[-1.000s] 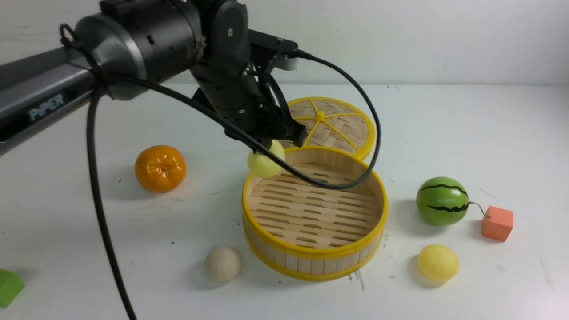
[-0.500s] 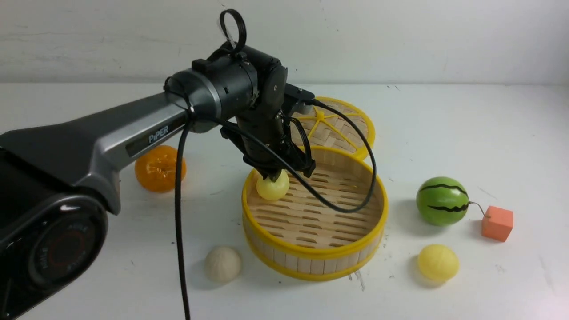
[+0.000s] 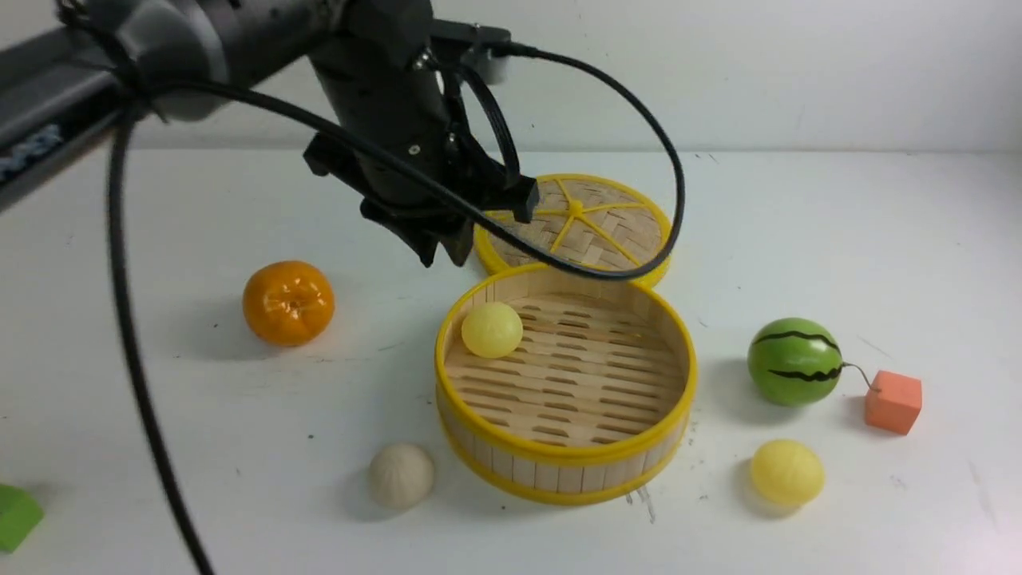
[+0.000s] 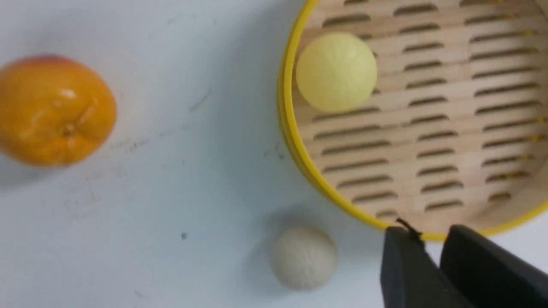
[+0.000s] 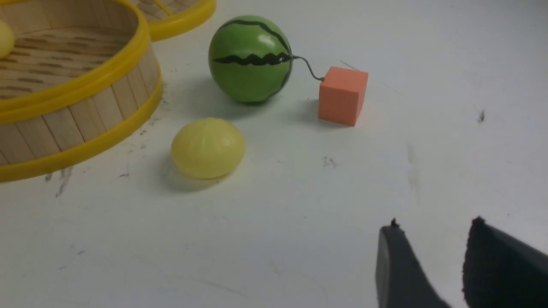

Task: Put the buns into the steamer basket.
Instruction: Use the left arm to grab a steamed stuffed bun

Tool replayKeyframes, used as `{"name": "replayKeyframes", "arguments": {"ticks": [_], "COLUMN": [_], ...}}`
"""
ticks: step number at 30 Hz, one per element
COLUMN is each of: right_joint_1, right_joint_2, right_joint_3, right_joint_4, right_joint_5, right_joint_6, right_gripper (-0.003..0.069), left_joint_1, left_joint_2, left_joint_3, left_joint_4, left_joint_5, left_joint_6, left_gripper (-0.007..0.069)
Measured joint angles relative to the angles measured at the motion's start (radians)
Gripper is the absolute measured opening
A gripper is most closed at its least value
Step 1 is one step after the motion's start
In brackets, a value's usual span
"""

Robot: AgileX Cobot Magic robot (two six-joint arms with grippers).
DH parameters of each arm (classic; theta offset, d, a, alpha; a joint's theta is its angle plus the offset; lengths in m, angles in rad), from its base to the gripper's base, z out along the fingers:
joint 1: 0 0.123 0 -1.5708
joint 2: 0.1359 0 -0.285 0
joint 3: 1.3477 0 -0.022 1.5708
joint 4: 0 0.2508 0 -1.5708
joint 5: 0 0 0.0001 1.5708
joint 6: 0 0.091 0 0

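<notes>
- steamer basket (image 3: 565,459) at centre of front view, upright on white table (image 3: 878,239)
- first yellow bun (image 3: 492,329) inside the basket, on the slatted floor, against the wall at its upper-left side; touched by no gripper
- off-white bun (image 3: 401,475) on the table just beside the basket, lower left of it; outside
- second yellow bun (image 3: 786,472) on the table at lower right, apart from the basket; outside
- left gripper (image 3: 447,254) hangs above the basket's upper-left rim, pointing down; jaws narrow, small gap, holding nothing
- right gripper (image 5: 434,222) seen only in right wrist view; jaws apart, nothing between them; bare table under them
- lid (image 3: 607,228) flat behind the basket; orange (image 3: 288,303) at centre left; watermelon ball (image 3: 794,361) at right, orange cube (image 3: 893,401) just right of it; green block (image 3: 14,515) at lower-left edge
</notes>
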Motion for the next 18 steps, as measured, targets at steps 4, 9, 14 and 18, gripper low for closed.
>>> {"name": "replayKeyframes", "arguments": {"ticks": [4,9,14,18], "right_joint_1": [0.0,0.0,0.0,0.0], "right_joint_2": [0.0,0.0,0.0,0.0], "right_joint_3": [0.0,0.0,0.0,0.0], "right_joint_4": [0.0,0.0,0.0,0.0], "right_joint_5": [0.0,0.0,0.0,0.0], "right_joint_6": [0.0,0.0,0.0,0.0], "right_gripper": [0.0239,0.0239,0.0239,0.0239], "left_joint_1": [0.0,0.0,0.0,0.0], "left_joint_2": [-0.149,-0.244,-0.216,-0.155], "left_joint_3": [0.277,0.585,0.699,0.699], "left_joint_4": [-0.03,-0.065,-0.073,-0.042], "left_joint_5": [0.003,-0.143,-0.349,-0.452], "left_joint_6": [-0.009,0.012,0.052,0.063], "left_gripper": [-0.0013,-0.0013,-0.0013,0.0027]}}
